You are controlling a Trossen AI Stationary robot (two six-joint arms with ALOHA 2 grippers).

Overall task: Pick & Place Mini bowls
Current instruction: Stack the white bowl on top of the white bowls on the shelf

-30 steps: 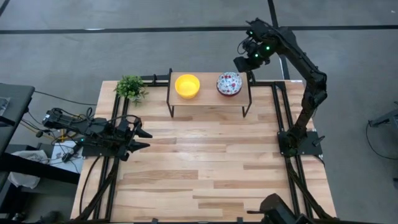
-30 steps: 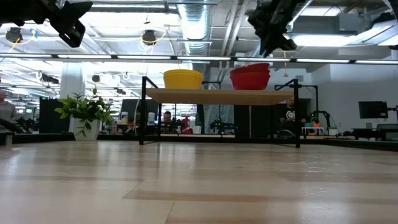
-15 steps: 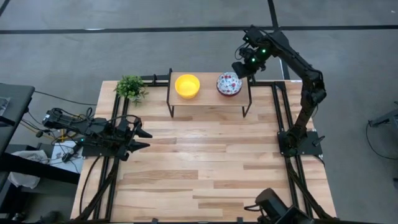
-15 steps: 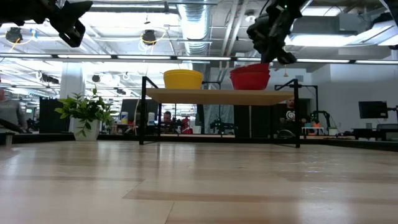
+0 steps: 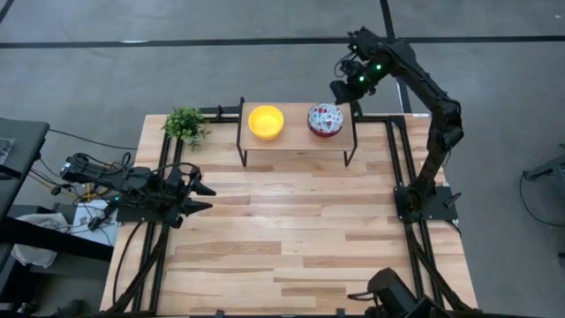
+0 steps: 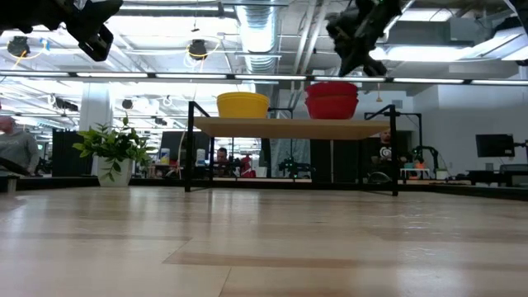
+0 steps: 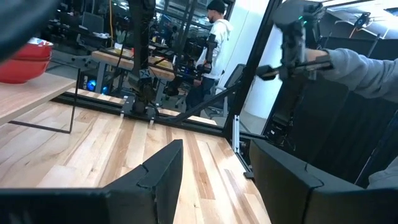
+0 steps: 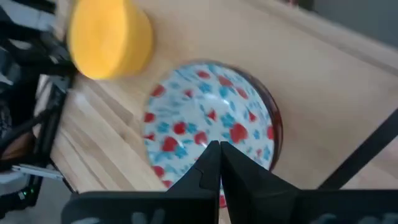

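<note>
A small raised wooden shelf (image 5: 296, 141) stands at the table's far side. On it rest a plain yellow mini bowl (image 5: 266, 122) and, to its right, a floral mini bowl (image 5: 325, 118), white inside with red and blue flowers (image 8: 208, 121). From the low view the floral one looks red outside (image 6: 332, 99) and seems to sit in a second bowl. My right gripper (image 5: 341, 92) is shut and slants down over the floral bowl's far right rim, just above it (image 6: 353, 68), with nothing between its fingers (image 8: 219, 155). My left gripper (image 5: 205, 196) waits open at the table's left edge (image 7: 214, 180).
A small green plant (image 5: 185, 124) stands at the far left corner, left of the shelf. Bare wood planks (image 5: 291, 230) stretch from the shelf to the near edge. Black frame rails (image 5: 410, 238) run along both sides. People (image 7: 214, 31) stand beyond the table.
My right gripper has dipped toward the floral bowl's far right rim, tipped, and come back up a little, and its fingers have drawn together. Both bowls sit where they were on the shelf.
</note>
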